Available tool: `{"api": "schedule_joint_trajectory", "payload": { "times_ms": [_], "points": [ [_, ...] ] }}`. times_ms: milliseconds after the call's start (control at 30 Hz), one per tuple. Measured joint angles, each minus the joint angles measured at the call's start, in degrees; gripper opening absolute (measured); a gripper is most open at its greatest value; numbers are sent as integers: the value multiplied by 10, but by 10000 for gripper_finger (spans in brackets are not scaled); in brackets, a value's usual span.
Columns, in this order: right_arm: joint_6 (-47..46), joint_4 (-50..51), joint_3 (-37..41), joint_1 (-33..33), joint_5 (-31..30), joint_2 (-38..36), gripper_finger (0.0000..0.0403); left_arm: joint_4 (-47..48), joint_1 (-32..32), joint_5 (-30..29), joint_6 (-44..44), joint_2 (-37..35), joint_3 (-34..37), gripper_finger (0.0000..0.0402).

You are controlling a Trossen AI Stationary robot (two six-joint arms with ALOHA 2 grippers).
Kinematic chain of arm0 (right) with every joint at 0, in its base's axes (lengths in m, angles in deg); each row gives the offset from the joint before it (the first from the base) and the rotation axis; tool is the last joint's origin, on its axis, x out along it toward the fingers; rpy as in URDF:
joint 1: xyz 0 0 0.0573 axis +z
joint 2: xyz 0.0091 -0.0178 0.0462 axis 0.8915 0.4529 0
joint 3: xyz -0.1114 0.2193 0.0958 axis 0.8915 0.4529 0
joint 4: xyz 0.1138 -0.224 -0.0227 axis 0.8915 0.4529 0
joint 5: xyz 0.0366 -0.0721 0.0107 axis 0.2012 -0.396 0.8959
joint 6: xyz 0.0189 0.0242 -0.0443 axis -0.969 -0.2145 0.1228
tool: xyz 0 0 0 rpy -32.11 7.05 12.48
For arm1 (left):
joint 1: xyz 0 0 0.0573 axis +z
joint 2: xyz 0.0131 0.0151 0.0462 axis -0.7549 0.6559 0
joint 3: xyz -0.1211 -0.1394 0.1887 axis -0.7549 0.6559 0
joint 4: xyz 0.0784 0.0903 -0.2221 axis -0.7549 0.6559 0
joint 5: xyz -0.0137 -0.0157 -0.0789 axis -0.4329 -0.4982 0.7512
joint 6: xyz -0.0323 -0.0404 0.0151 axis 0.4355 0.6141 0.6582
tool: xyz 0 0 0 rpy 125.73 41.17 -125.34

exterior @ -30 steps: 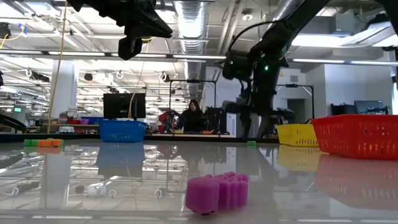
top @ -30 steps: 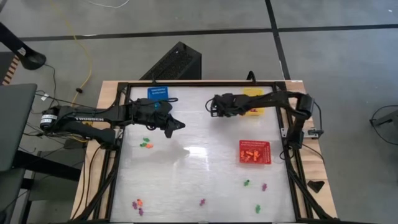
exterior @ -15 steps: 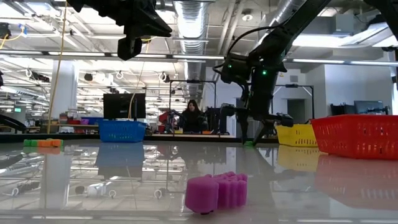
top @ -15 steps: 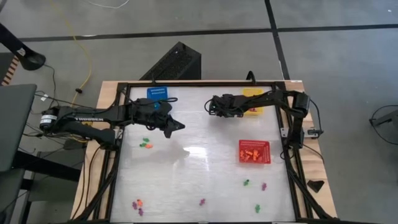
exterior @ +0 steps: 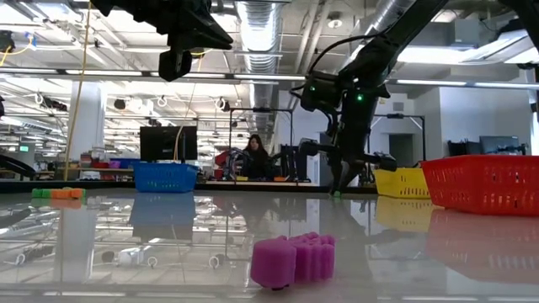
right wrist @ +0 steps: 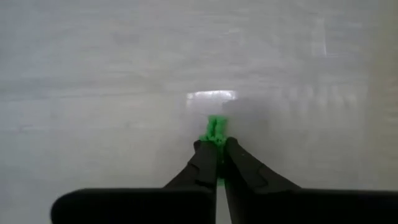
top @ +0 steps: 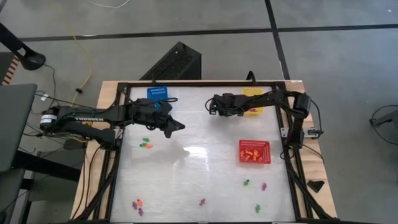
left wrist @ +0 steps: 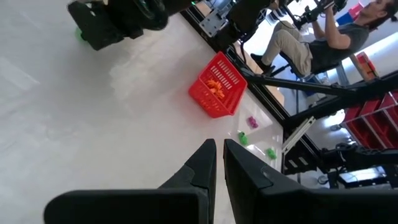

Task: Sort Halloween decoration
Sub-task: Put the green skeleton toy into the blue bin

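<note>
The white table (top: 199,180) fills the middle of the high view, framed in black. The left arm reaches in from the left edge, and its left gripper (top: 180,126) hangs above the upper-left part of the table with its fingers drawn together on nothing — the left wrist view shows only a thin slit between them. The right arm bends in from the right edge, and the right gripper (top: 211,106) sits low at the upper centre, just left of the yellow basket (top: 254,93).

The red basket (top: 255,152) stands at centre right with orange pieces inside; the blue basket (top: 161,93) is at the upper left, near the back rail.

In the right wrist view the right gripper's fingers (right wrist: 205,163) are pinched narrow on a small green piece (right wrist: 216,129), which sticks out past the tips against the table.

Other decoration pieces lie scattered: a green and orange cluster (top: 146,144) at centre left, a few near the lower left corner (top: 137,204), and more along the lower right (top: 255,185). In the low view a purple piece (exterior: 295,260) lies close at the bottom centre.

A person (exterior: 254,157) sits in the room beyond the table.
</note>
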Motion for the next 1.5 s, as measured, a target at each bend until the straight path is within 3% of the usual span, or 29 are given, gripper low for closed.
{"api": "schedule_joint_trajectory", "payload": {
  "times_ms": [67, 300, 433, 533, 633, 867, 1033, 1300, 1500],
  "points": [
    [8, 4, 0, 5, -1, -26, 16, 0, 0, -2, 0, 0, 0, 19],
    [19, 24, 0, 41, -27, -133, 15, -3, 0, -16, -8, 0, 0, 19],
    [39, 31, 2, 51, -48, -147, 15, -3, 0, -28, -9, 0, 0, 19],
    [79, 17, 1, 57, -19, -146, 17, -3, 0, -35, -9, 0, 0, 19],
    [102, -9, 0, 73, -5, -122, 62, -3, 0, -37, -9, 0, 0, 19],
    [14, -26, 0, 85, -14, -46, 233, -5, -1, -36, -3, 0, 0, 19],
    [-9, -38, -4, 80, -34, 2, 288, -4, -9, -33, -1, 0, 0, 19],
    [-79, -66, -7, 93, -61, 60, 275, -2, -23, -32, 15, 0, 0, 19],
    [-128, -58, -4, 126, -153, 69, 224, 1, -24, -32, 15, 0, 0, 19]
  ]
}}
